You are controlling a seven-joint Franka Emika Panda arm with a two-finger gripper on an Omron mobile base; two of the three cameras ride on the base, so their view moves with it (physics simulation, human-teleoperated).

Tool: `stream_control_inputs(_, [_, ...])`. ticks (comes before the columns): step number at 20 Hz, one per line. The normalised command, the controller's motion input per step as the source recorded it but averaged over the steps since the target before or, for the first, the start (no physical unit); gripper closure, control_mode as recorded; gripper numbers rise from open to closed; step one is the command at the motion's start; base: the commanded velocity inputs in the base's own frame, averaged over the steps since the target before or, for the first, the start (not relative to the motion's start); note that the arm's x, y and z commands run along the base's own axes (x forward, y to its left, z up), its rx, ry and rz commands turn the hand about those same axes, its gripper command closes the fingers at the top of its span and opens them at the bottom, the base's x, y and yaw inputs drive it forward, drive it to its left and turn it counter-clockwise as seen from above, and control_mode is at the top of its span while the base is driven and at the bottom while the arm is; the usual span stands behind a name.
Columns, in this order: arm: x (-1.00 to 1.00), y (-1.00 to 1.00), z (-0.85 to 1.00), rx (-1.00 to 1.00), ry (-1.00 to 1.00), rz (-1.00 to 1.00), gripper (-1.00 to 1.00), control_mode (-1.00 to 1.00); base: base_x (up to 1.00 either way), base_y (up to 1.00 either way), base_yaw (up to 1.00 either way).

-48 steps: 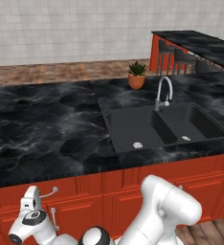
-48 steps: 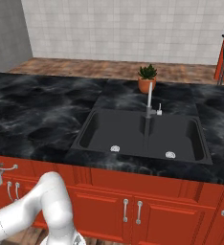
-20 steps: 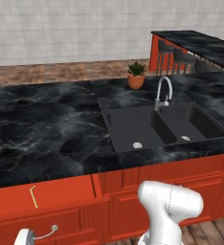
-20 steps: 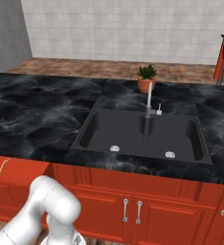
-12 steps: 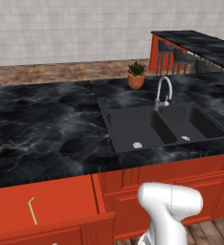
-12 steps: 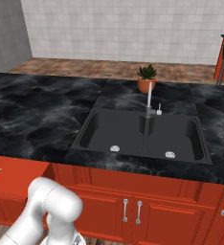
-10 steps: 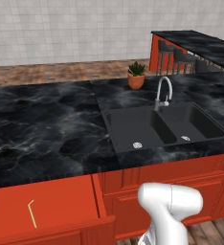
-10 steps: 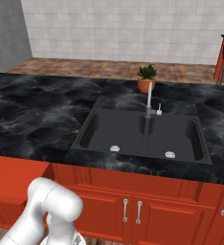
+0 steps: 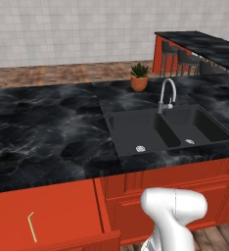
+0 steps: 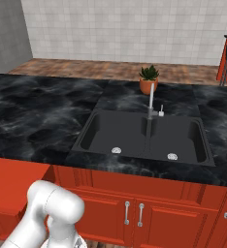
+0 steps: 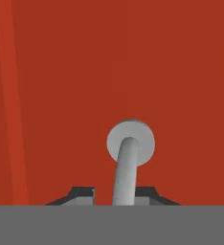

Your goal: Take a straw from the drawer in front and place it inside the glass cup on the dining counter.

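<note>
Moved: drawer (image 9: 53, 215) now stands further out than a moment ago.
Straw (image 9: 32, 226): light, thin, slippery; pinch mid-length.
Fingers (image 11: 115, 194): straddle silver handle (image 11: 128, 165); grip unclear.

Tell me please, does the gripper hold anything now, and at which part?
The gripper sits around the drawer's silver handle, a finger tip on each side; whether it grips the bar cannot be told.
</note>
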Motion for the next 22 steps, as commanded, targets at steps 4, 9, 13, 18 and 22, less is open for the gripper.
stream_control_inputs(4, [-0.26, 0.0, 0.0, 0.04, 0.1, 0.0, -1.0, -1.0, 0.0, 0.0, 0.0])
stream_control_inputs(9, [-0.47, 0.0, 0.04, 0.14, 0.17, 0.0, -1.0, -1.0, 0.0, 0.0, 0.0])
stream_control_inputs(13, [-0.75, 0.0, 0.38, 0.18, 0.11, 0.0, -1.0, -1.0, 0.0, 0.0, 0.0])
stream_control_inputs(18, [-0.64, -0.01, 0.96, 0.25, 0.06, 0.0, -1.0, -1.0, 0.0, 0.0, 0.0])
stream_control_inputs(22, [-0.22, -0.09, 1.0, 0.31, 0.15, 0.0, -1.0, -1.0, 0.0, 0.0, 0.0])
